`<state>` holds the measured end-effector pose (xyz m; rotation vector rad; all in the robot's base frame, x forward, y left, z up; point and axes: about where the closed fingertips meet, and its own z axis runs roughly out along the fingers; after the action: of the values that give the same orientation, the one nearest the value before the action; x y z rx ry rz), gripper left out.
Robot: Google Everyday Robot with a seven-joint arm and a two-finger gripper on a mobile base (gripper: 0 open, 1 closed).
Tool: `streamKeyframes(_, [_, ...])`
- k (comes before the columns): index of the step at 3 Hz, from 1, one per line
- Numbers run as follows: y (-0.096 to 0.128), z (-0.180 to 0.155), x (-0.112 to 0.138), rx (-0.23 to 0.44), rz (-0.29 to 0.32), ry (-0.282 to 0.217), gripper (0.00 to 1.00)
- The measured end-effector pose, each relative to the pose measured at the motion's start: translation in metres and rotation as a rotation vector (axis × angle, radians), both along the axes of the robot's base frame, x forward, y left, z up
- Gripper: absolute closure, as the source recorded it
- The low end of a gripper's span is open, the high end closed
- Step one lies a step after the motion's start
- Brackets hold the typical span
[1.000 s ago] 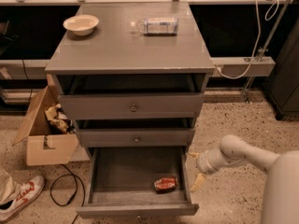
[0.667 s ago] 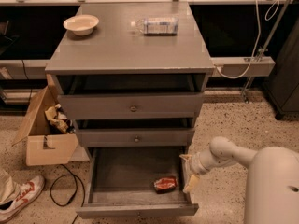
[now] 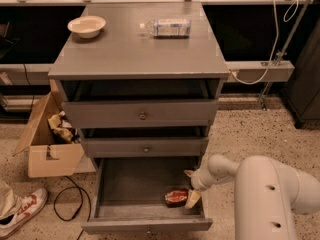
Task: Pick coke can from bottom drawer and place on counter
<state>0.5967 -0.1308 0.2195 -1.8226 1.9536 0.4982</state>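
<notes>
The coke can [image 3: 176,197] lies on its side in the open bottom drawer [image 3: 130,184], near its front right corner. My gripper [image 3: 191,187] reaches into the drawer from the right, just right of the can; one pale fingertip [image 3: 192,199] is beside the can's end and the other sits higher, so the jaws stand open and nothing is held. The white arm [image 3: 260,194] comes in from the lower right. The grey counter [image 3: 135,49] is the cabinet's top.
A cream bowl [image 3: 86,26] sits at the counter's back left. A clear plastic bottle [image 3: 165,27] lies at its back right. A cardboard box [image 3: 47,134] stands left of the cabinet, with a shoe [image 3: 20,211] and a black cable [image 3: 70,204] on the floor.
My gripper has moved left from outside the drawer's right side into the drawer, coming close beside the can. The can has not moved.
</notes>
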Motion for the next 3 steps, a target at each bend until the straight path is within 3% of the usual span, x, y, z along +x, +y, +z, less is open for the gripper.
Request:
streamKeyframes(2, [0.014, -0.052, 0.012, -0.046, -0.046, -0.005, 0.00])
streamKeyframes(3, [0.021, -0.077, 0.011, -0.056, -0.048, 0.017, 0.18])
